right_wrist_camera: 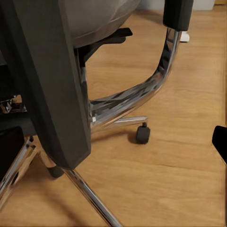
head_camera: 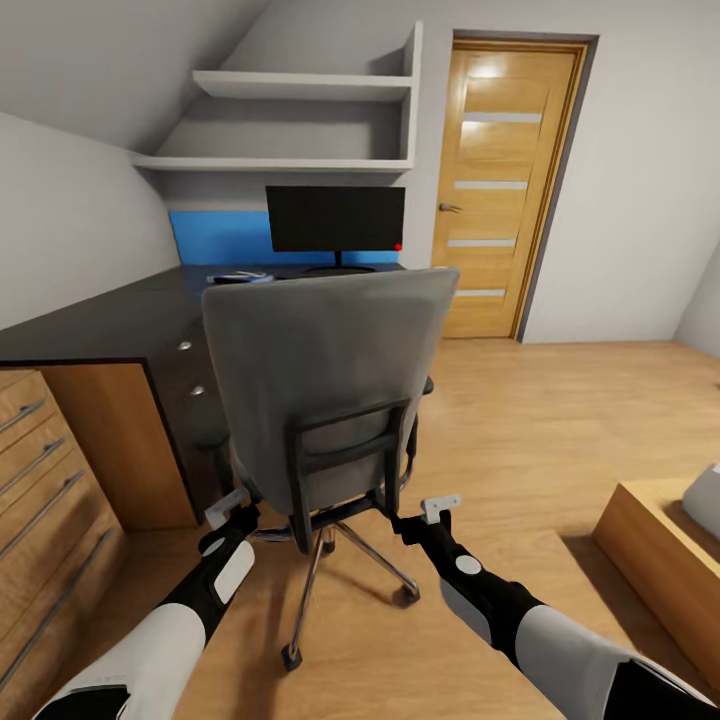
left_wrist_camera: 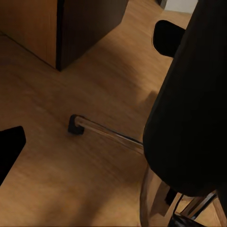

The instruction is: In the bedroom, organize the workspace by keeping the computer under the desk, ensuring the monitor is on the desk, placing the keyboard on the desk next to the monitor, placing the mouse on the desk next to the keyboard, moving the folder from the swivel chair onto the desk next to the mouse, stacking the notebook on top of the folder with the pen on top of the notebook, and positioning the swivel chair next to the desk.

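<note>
— Grey swivel chair stands just beside the desk, back toward the robot. Why?
— Both grippers — left, right — flank its back, probably to push; jaw state cannot be told.

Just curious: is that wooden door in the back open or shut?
Shut: the light wooden door with frosted strips sits flush in its frame.
</note>
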Tool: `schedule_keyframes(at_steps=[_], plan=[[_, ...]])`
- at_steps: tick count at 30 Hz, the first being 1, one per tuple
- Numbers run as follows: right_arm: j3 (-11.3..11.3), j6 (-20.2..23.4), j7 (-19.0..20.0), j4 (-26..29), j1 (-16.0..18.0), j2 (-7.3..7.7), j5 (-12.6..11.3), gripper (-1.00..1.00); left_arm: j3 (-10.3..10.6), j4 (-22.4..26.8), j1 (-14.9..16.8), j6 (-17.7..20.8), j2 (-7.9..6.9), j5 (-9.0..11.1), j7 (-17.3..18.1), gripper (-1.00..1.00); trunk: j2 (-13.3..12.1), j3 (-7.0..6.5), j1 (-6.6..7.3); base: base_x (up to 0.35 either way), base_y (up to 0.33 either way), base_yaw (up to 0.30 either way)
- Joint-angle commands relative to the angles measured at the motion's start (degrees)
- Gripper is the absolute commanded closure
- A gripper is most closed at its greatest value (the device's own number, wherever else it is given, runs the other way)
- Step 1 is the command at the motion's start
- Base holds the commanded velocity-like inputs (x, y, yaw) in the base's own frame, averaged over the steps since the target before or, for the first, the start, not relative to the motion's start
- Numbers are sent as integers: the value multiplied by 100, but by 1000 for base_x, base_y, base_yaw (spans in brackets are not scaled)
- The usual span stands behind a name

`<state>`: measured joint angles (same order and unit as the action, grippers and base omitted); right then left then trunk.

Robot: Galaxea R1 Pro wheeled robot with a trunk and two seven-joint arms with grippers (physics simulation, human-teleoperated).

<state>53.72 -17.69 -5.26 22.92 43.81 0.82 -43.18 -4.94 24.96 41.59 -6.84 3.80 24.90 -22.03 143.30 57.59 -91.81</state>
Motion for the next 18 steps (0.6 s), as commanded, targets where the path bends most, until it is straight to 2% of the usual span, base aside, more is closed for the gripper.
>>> schedule_keyframes(at_steps=[1,8,18], plan=[[44,-16,-45,11,5,6,-33,-100,20,9,7,-28,7,43,38,-100,2,4,-2,315,-177,0],[53,-23,-45,13,5,5,-25,-100,27,12,7,-28,7,41,59,-100,2,4,-2,322,-88,0],[68,-24,-45,20,5,-2,-24,-100,29,13,7,-20,7,42,67,-100,2,4,-2,332,39,0]])
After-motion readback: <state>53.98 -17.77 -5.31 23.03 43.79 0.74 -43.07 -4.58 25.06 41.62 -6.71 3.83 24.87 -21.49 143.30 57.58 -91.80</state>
